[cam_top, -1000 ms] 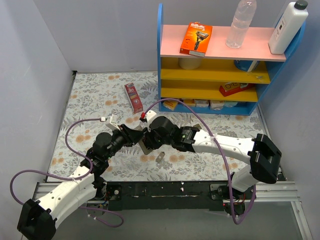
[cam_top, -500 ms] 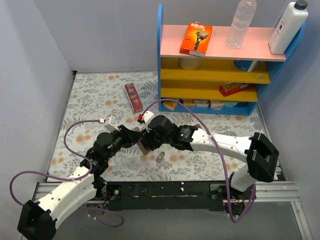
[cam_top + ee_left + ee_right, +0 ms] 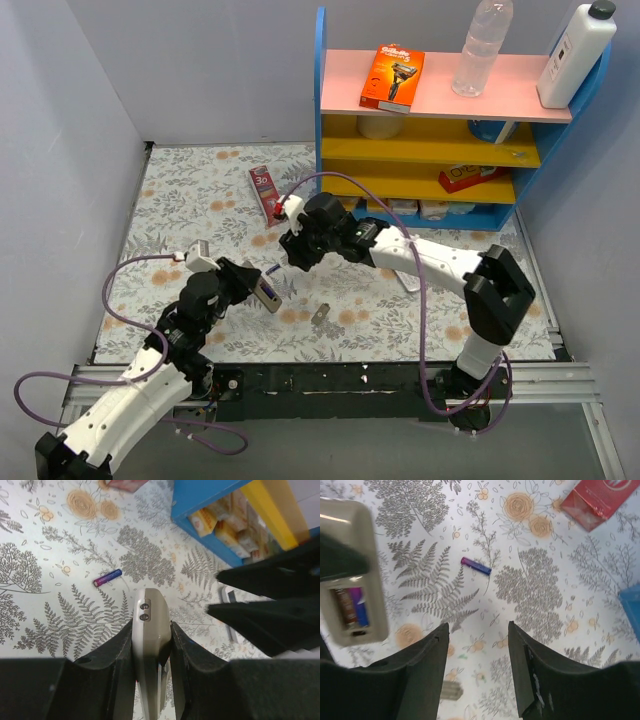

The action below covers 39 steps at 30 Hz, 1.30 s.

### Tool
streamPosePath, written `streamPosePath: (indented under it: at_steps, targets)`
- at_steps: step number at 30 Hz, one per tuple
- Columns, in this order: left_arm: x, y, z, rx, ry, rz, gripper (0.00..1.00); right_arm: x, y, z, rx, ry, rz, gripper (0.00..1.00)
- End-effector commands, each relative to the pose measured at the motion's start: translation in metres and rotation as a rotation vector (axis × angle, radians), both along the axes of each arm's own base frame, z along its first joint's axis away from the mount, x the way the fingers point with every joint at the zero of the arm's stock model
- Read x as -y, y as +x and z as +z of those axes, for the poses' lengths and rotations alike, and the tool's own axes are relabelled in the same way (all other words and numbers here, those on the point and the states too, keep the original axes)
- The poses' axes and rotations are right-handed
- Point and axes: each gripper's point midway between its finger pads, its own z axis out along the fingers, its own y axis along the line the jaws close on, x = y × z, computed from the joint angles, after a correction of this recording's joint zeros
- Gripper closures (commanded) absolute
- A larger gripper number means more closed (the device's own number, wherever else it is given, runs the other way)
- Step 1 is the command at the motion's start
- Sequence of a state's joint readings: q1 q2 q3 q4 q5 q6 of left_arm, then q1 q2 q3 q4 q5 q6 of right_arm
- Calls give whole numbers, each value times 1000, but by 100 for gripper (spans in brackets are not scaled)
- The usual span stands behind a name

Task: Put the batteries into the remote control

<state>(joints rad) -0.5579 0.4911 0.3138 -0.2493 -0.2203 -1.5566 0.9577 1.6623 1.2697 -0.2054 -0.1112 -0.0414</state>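
Loose battery (image 3: 475, 566), blue-purple with a pinkish end, lay flat on the floral-clothed bench (image 3: 180, 200), touched by nothing. Remote control (image 3: 150, 630), beige, was held up off the bench, gripped by its front and back faces in the left gripper (image 3: 258, 285), which was clenched on it. Its battery compartment (image 3: 351, 607) stood uncovered and faced the right wrist camera. Blue-purple and reddish colour showed inside, too blurred to count cells.

Right gripper (image 3: 476, 665) hung over the bench beyond the remote, jaws parted with nothing between them. The loose battery lay on the cloth ahead of its fingers. The two grippers were near each other but not touching.

Small grey piece (image 3: 322, 318) lay on the bench toward the near edge, between the arms. Red carton (image 3: 267, 193) lay further back, near the blue shelf unit (image 3: 321, 120). On the unit's pink top shelf stood an orange razor pack (image 3: 392, 78), a clear water bottle (image 3: 482, 45) and a white bottle (image 3: 575, 55).
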Motion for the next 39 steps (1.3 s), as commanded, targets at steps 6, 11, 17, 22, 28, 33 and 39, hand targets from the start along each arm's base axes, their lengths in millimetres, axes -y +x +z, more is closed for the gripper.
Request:
streamPosePath:
  at_steps: [6,11,17,22,28,33,39]
  targets:
    - [-25,-11,64,128,-38,74,100,-54,29,-50,92,-102,251,40]
    - [-33,-20,82,144,-32,78,100,-72,35,-70,153,-121,386,40]
    - [-40,-32,93,158,-42,81,100,-89,38,-92,147,-137,481,41]
    - [-44,-35,96,154,-30,85,100,-89,31,-115,91,-162,528,45]
    - [-43,-35,96,158,-28,81,100,-79,27,-134,47,-208,521,60]
    - [-39,-32,94,162,-27,67,100,-58,24,-134,6,-259,470,79]
    - [-24,-24,88,180,-53,22,100,-4,20,-124,-73,-341,281,97]
